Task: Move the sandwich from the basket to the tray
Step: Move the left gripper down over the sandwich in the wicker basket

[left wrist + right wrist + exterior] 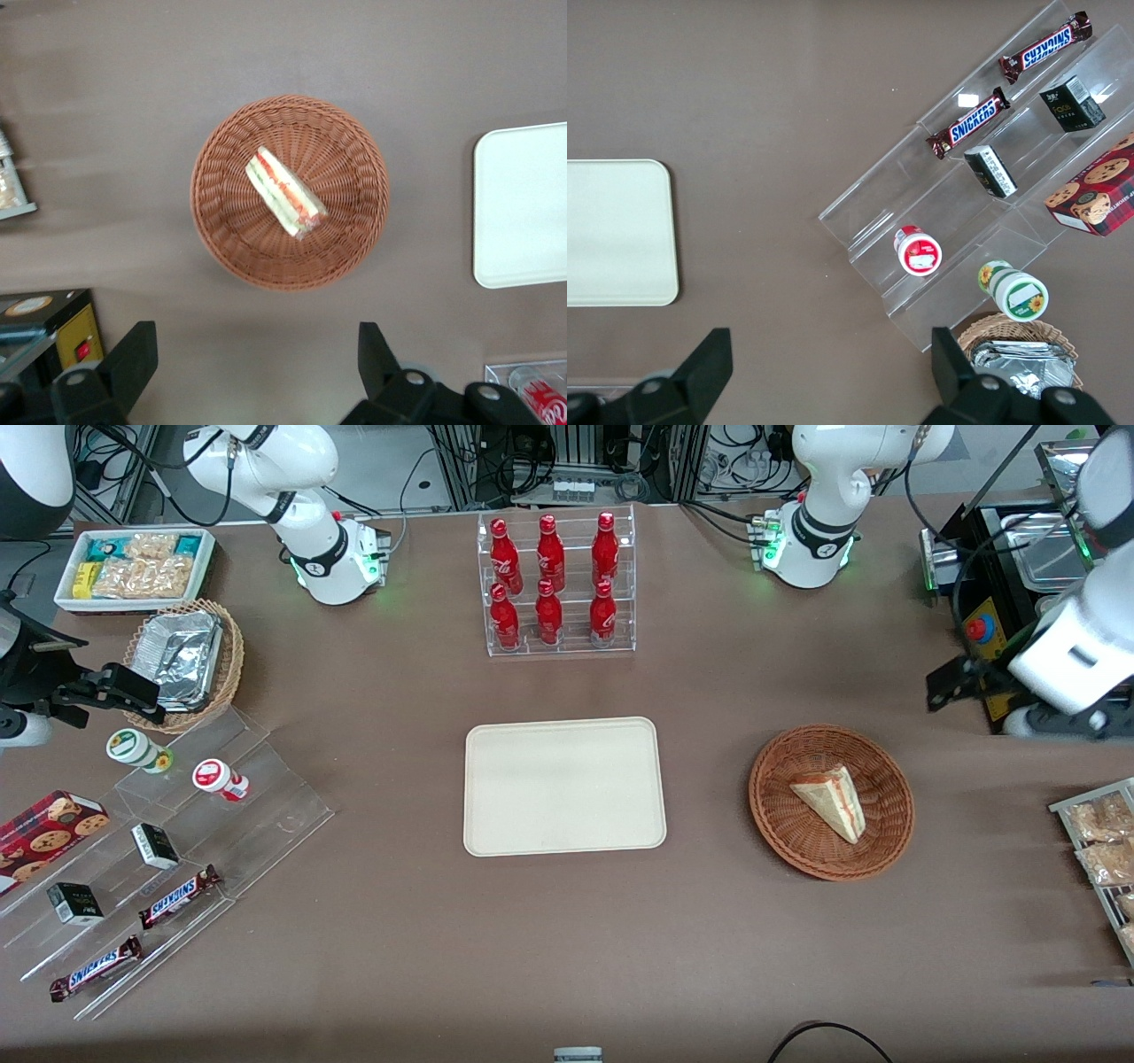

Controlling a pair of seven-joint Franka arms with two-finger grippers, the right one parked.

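Snickers bars, 2 of them, lie on a clear stepped stand toward the parked arm's end of the table, well apart from the pincer. That pincer hangs high over the table with its 2 fingers spread wide, holding nothing. Below it, slightly nearer the front camera, sits the basket with the sandwich inside. Beside the basket, toward the table's middle, lies the bare tray.
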